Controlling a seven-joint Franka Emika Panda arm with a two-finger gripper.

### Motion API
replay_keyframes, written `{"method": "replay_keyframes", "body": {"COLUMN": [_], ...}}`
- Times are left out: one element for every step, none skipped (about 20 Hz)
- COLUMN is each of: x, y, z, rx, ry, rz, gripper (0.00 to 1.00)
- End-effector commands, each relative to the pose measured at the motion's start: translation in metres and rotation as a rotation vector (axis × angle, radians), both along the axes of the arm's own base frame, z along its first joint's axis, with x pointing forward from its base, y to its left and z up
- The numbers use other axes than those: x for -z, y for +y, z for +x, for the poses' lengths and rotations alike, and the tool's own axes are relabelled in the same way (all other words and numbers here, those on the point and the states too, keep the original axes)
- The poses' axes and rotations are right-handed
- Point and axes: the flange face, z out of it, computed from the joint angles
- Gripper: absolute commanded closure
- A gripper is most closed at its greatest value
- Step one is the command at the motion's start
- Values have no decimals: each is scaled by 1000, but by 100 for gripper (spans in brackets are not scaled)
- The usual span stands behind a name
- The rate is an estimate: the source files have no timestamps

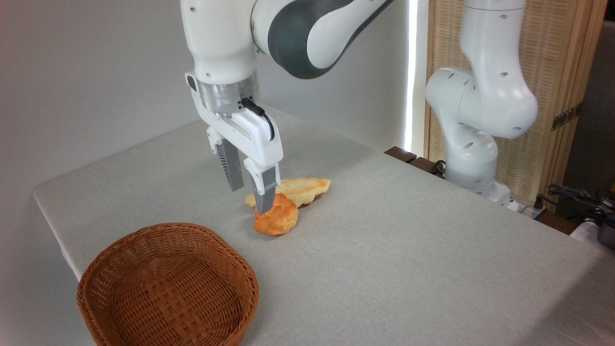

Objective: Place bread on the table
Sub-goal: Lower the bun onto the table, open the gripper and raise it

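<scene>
- Wicker basket [168, 283] nearest, front left on grey worktop [408, 250].
- Bread [276, 216] lies on worktop beyond basket, touching paler pastry [300, 188] behind it.
- Gripper [250, 197] spread apart, holding nothing, one finger [265, 194] overlapping bread's left edge.

Orange-golden bread [277, 219], brown woven basket [168, 288].

A: Nearest the camera sits a brown woven wicker basket [168, 284], round and shallow, with nothing visible inside.

B: Beyond the basket and to its right lies a pale, flat, leaf-shaped pastry [301, 189].

A: Far to the basket's right, a slatted wooden screen [552, 96] stands at the back, with dark cables [574, 197] low beside it.
</scene>
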Motion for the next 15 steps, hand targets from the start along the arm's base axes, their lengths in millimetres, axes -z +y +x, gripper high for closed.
{"method": "replay_keyframes", "body": {"x": [-52, -56, -55, -53, -53, -53, -54, -54, -54, -55, -59, -59, -60, -60, -60], "y": [12, 23, 36, 37, 38, 38, 41, 43, 44, 45, 51, 58, 57, 56, 57], "z": [11, 13, 13, 13, 13, 14, 14, 14, 14, 15, 16, 16, 16, 16, 16], "rx": [-38, -58, -72, -76, -75, -76, -76, -76, -70, -70, -81, -96, -100, -102, -103], "ry": [-100, -106, -96, -88, -90, -90, -92, -94, -96, -100, -107, -107, -106, -105, -105], "rz": [-21, -21, -20, -19, -16, -15, -5, 10, 30, 39, 32, 24, 11, 3, -3], "gripper": [0, 0, 0, 0, 0, 0, 0, 0, 0, 0, 0, 0, 0, 0, 0]}}
